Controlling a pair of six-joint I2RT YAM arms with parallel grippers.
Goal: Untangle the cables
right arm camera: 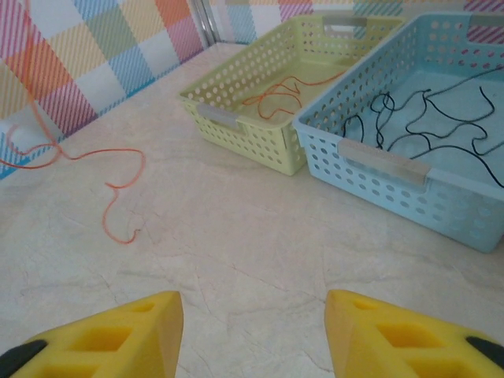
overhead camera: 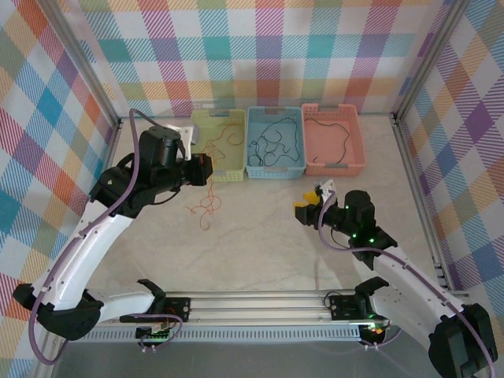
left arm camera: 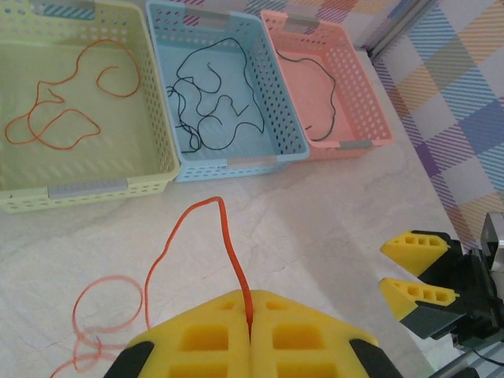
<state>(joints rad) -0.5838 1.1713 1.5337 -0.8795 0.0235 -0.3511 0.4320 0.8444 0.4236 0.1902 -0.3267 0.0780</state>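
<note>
An orange-red cable (left arm camera: 228, 244) rises from a loose tangle on the table (overhead camera: 206, 206) into my left gripper (left arm camera: 250, 303), which is shut on its upper end in front of the yellow-green basket. In the right wrist view the same strand (right arm camera: 118, 189) trails over the marbled tabletop at the left. My right gripper (right arm camera: 252, 319) hovers well above bare table right of centre (overhead camera: 307, 206), jaws open with nothing between them. Another orange cable (left arm camera: 63, 118) lies in the yellow-green basket, black cables (left arm camera: 213, 102) lie in the blue one, and a dark cable (left arm camera: 323, 94) lies in the pink one.
Three perforated baskets stand side by side at the back: yellow-green (overhead camera: 227, 175), blue (overhead camera: 276, 172), pink (overhead camera: 335, 168). Checked walls with metal posts enclose the table on three sides. Bare tabletop lies between the two grippers and in front of the baskets.
</note>
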